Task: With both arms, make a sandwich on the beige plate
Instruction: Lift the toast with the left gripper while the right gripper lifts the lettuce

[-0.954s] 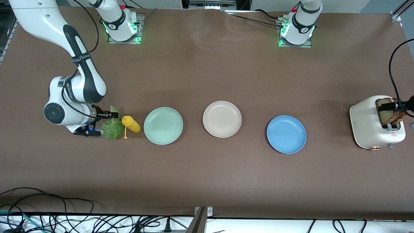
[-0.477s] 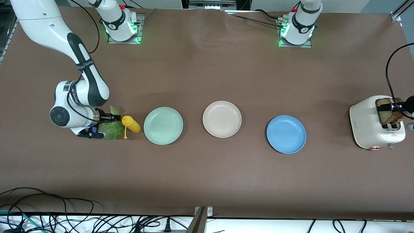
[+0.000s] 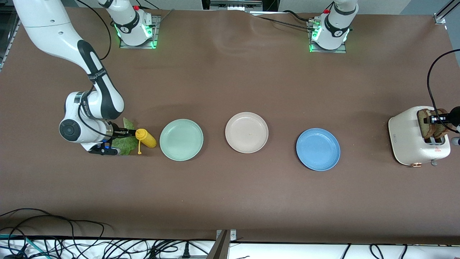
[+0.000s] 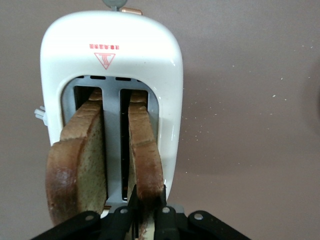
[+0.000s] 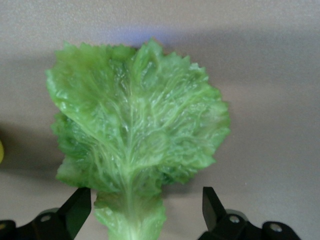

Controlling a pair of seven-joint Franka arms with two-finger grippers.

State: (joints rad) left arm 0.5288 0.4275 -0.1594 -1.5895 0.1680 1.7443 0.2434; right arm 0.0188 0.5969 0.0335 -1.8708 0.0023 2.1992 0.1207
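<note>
The beige plate (image 3: 246,132) lies bare in the middle of the table. Two brown bread slices stand in the white toaster (image 3: 413,138) at the left arm's end. My left gripper (image 3: 439,119) is over the toaster. In the left wrist view the left gripper (image 4: 147,209) is shut on one bread slice (image 4: 146,155); the other slice (image 4: 77,165) stands free in the slot beside it. The green lettuce leaf (image 3: 126,144) lies on the table at the right arm's end. My right gripper (image 3: 115,141) is low over it, open, its fingers on either side of the leaf's stem (image 5: 131,217).
A yellow mustard bottle (image 3: 146,139) lies right beside the lettuce, between it and the mint-green plate (image 3: 181,139). A blue plate (image 3: 318,149) lies between the beige plate and the toaster. Cables hang along the table's near edge.
My right arm has moved toward the mustard bottle, and its gripper now covers more of the lettuce. At the toaster the bread slices sit lower and more upright than a second ago.
</note>
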